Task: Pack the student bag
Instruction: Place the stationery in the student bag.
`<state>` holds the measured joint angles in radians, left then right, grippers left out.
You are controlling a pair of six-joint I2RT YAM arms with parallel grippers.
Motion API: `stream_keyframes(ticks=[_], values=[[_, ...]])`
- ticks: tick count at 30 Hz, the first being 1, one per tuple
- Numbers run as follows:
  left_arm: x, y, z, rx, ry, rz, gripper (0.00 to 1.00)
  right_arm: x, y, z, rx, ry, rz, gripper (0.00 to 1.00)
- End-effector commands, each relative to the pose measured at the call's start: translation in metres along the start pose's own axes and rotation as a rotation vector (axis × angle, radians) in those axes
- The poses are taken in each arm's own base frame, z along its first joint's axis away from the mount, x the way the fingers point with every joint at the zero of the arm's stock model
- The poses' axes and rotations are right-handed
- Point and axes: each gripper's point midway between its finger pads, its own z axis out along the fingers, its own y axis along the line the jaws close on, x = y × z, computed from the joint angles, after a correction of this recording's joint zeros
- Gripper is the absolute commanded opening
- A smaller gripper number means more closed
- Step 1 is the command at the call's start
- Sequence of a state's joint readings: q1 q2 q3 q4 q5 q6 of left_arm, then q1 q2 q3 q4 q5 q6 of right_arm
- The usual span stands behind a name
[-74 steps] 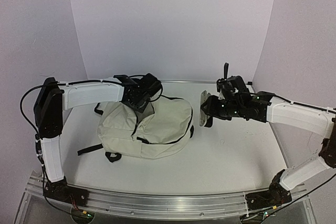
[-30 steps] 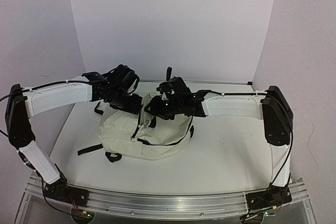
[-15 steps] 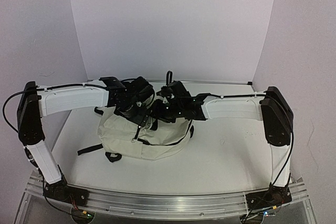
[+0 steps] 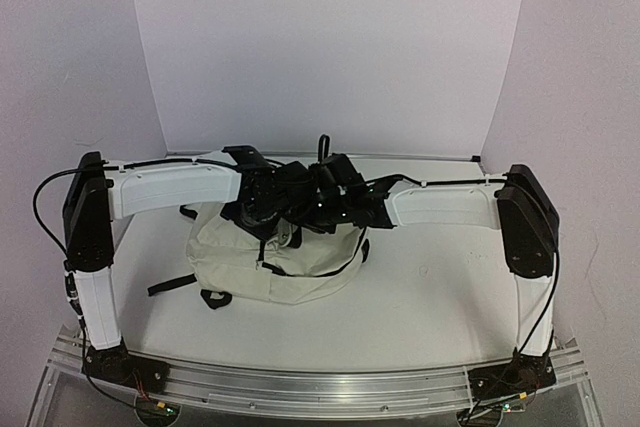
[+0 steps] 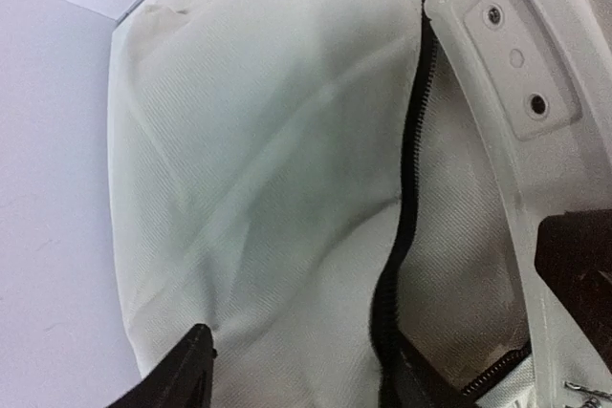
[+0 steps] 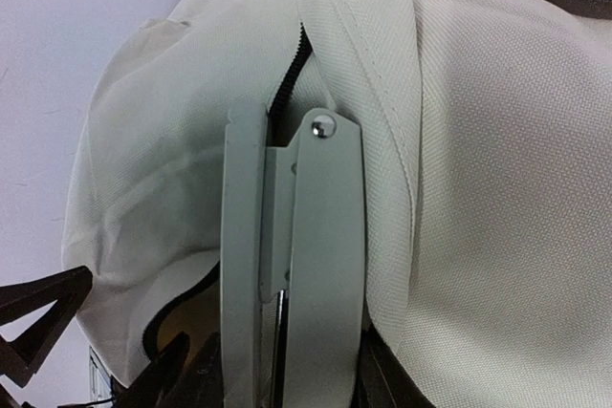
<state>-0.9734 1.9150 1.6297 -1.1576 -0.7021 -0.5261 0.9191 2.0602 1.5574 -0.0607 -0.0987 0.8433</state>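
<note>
Stapler (image 6: 306,265), grey, tip at parted zip of student bag (image 4: 290,262), body outside; bag interior hidden. Right gripper (image 6: 287,384) clamped on stapler, directly over opening. Left gripper (image 5: 296,379) at same zip, fingers either side of bag fabric; gripping or loose, cannot tell. Bag lies flat on table (image 4: 440,287), left of centre: cream fabric, black zippers, black straps.

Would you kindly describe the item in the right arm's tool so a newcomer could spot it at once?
Find the big cream student bag. At its open black zipper, the right tool holds a grey stapler. Its hard, flat body with a silver rivet stands out against soft fabric.
</note>
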Motion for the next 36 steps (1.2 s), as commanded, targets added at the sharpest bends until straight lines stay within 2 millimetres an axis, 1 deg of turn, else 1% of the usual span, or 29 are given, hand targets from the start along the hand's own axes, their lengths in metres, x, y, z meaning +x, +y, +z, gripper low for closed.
stream_keyframes(ticks=[1, 3, 6, 8, 10, 13, 16, 17, 20, 22, 26, 28, 31, 33, 36], values=[[-0.01, 0.029, -0.016, -0.133, -0.063, -0.036, 0.42, -0.013, -0.005, -0.004, 0.041, -0.047, 0.008, 0.21], [-0.014, 0.032, -0.019, -0.127, -0.081, -0.062, 0.3, -0.012, -0.003, -0.004, 0.035, -0.042, 0.006, 0.21], [-0.021, 0.03, -0.025, -0.083, -0.115, -0.107, 0.14, -0.011, 0.0, -0.003, 0.022, -0.03, 0.005, 0.21], [-0.023, 0.029, -0.027, -0.058, -0.139, -0.136, 0.07, -0.009, 0.001, -0.002, 0.011, -0.016, 0.01, 0.21], [-0.026, 0.032, -0.03, -0.048, -0.165, -0.172, 0.01, -0.005, 0.003, -0.002, 0.0, 0.0, 0.016, 0.21], [-0.035, 0.036, -0.039, -0.008, -0.215, -0.245, 0.0, -0.002, 0.007, -0.002, -0.021, 0.023, 0.013, 0.21], [-0.048, 0.031, -0.049, 0.116, -0.266, -0.319, 0.0, 0.004, 0.017, -0.003, -0.066, 0.065, -0.002, 0.19], [-0.052, 0.029, -0.048, 0.149, -0.28, -0.34, 0.0, 0.004, 0.018, -0.004, -0.072, 0.071, -0.003, 0.19], [-0.056, 0.029, -0.049, 0.235, -0.295, -0.385, 0.0, 0.008, 0.017, -0.008, -0.076, 0.084, -0.008, 0.19], [-0.058, 0.028, -0.051, 0.27, -0.318, -0.39, 0.0, 0.012, 0.02, -0.008, -0.092, 0.108, -0.022, 0.19], [-0.059, 0.033, -0.057, 0.306, -0.359, -0.421, 0.0, 0.023, 0.035, -0.009, -0.15, 0.177, -0.053, 0.18], [-0.06, 0.034, -0.06, 0.323, -0.379, -0.429, 0.0, 0.025, 0.038, -0.012, -0.153, 0.187, -0.071, 0.18], [-0.061, 0.027, -0.066, 0.393, -0.414, -0.407, 0.0, 0.021, 0.038, -0.011, -0.142, 0.171, -0.068, 0.19], [-0.059, 0.023, -0.07, 0.434, -0.425, -0.394, 0.0, 0.014, 0.046, -0.008, -0.155, 0.157, -0.07, 0.19], [-0.055, 0.022, -0.075, 0.47, -0.432, -0.384, 0.0, 0.001, 0.055, 0.002, -0.166, 0.125, -0.064, 0.19]])
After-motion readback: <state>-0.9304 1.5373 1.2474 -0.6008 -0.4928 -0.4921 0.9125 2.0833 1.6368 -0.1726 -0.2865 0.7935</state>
